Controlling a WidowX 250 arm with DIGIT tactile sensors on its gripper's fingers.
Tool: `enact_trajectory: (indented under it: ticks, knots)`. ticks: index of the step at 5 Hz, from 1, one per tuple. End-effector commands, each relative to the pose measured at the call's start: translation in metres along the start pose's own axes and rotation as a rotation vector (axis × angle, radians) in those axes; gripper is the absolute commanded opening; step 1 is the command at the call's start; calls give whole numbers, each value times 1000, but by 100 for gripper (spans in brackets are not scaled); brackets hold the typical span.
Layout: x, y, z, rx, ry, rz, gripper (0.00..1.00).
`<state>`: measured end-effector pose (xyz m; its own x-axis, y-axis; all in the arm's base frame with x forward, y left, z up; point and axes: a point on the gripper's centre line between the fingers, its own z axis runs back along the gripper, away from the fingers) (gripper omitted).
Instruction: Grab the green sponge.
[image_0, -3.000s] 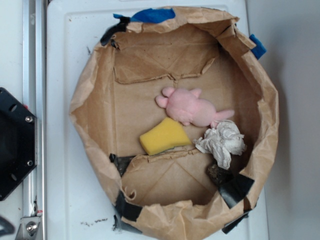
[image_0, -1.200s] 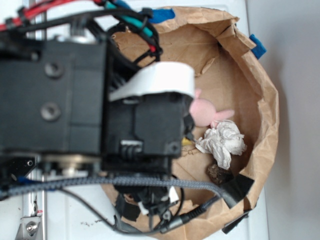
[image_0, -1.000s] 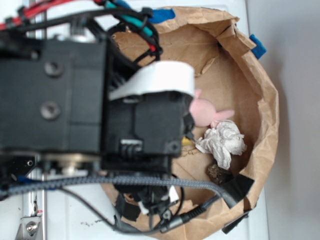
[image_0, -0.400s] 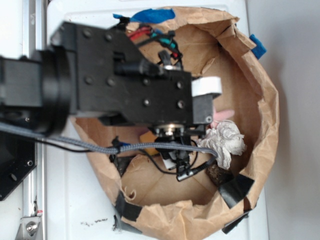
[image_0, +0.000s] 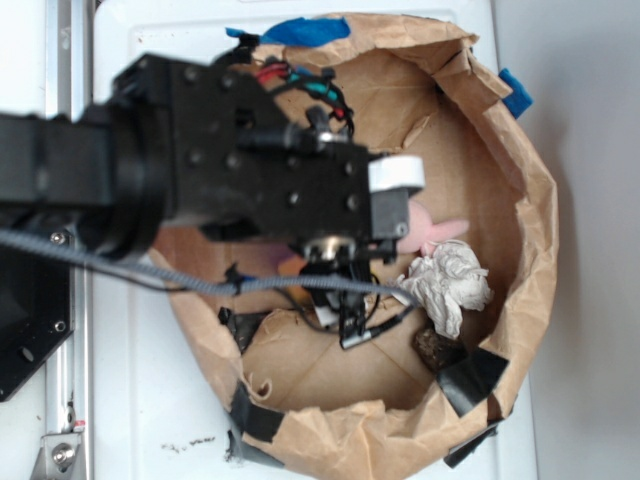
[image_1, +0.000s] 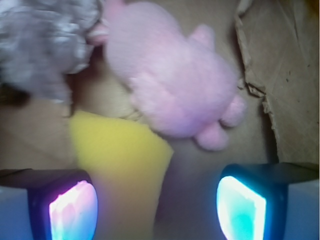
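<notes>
In the wrist view the green sponge (image_1: 120, 165) shows as a soft yellow block lying on brown paper. It sits between the two fingertips of my gripper (image_1: 157, 210), closer to the left pad (image_1: 72, 210) than the right pad (image_1: 242, 207). The gripper is open, and the pads show no contact with the sponge. Just beyond it lies the pink plush (image_1: 170, 80). In the exterior view my black arm (image_0: 250, 180) hangs over the bag and hides the sponge and the fingers.
A crumpled white paper wad (image_0: 445, 280) lies right of the plush (image_0: 432, 228); it shows again as the wad (image_1: 45, 45) in the wrist view. All sit inside a rolled-down brown paper bag (image_0: 530, 200) with raised walls. A cable (image_0: 200, 285) crosses below the arm.
The arm came in over the bag, then dropped away from the camera toward the bag floor. In the last 0.4 s it shifted slightly to the left.
</notes>
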<state>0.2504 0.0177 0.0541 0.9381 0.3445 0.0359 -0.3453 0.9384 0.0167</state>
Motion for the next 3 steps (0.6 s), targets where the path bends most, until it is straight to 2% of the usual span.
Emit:
enact_trajectory:
  ticks: [1, 2, 3]
  knots:
    - [6, 2, 4, -54, -50, 57, 100]
    - [6, -11, 9, -104, -66, 54, 100]
    - [0, -18, 10, -119, -61, 49, 100]
